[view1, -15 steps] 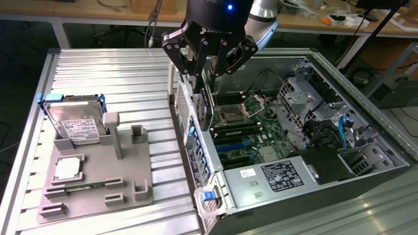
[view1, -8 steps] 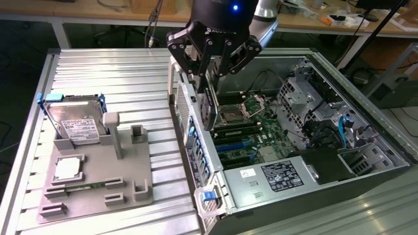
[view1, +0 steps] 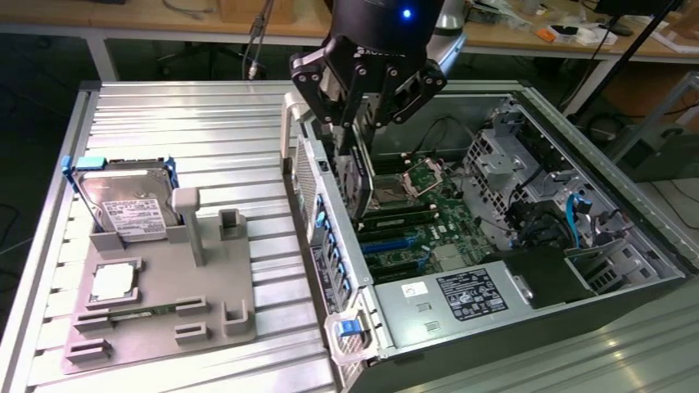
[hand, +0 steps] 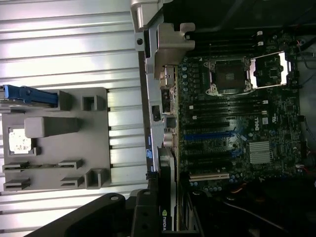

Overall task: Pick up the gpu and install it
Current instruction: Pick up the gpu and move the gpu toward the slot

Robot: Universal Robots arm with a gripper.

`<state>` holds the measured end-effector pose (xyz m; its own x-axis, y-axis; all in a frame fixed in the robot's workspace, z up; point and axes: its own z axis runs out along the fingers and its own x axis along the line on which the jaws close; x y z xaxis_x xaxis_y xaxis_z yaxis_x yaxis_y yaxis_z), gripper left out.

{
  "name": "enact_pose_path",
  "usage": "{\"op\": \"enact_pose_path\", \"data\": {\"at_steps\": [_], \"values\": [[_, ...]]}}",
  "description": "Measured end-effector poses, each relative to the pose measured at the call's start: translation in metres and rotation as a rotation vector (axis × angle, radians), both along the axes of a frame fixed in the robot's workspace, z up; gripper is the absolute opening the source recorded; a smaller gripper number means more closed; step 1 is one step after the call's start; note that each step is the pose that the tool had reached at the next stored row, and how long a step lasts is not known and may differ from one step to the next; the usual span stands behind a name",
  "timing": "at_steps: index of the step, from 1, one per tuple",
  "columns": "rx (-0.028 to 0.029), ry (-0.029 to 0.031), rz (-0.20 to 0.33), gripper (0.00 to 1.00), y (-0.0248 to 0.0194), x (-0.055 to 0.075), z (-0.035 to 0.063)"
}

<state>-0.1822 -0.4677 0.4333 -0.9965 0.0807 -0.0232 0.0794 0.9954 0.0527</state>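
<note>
The gpu (view1: pixel 352 178) hangs on edge from my gripper (view1: pixel 358 135), which is shut on its upper edge. It is a thin card with a dark cooler face, held just inside the open computer case (view1: pixel 513 323), above the motherboard (view1: pixel 421 225) and close to the case's rear wall. In the wrist view the gpu (hand: pixel 169 217) runs out from between my fingers (hand: pixel 143 219), with a small green logo on its edge. It lines up near the white expansion slot (hand: pixel 210 176) and the blue slot (hand: pixel 207 136). I cannot tell whether the card touches the board.
On the exterior view's left, a grey fixture (view1: pixel 164 307) on the ribbed metal table (view1: pixel 186 123) holds a hard drive with blue tabs (view1: pixel 126 205), a processor chip (view1: pixel 113 282) and a memory stick (view1: pixel 147 311). Drive cages and cables (view1: pixel 546 188) fill the case's far side.
</note>
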Motion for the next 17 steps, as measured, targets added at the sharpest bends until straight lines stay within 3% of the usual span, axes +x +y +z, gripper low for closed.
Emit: {"op": "enact_pose_path", "data": {"at_steps": [17], "values": [[0.0000,0.0000,0.000,0.27,0.0000,0.017,0.0000]]}}
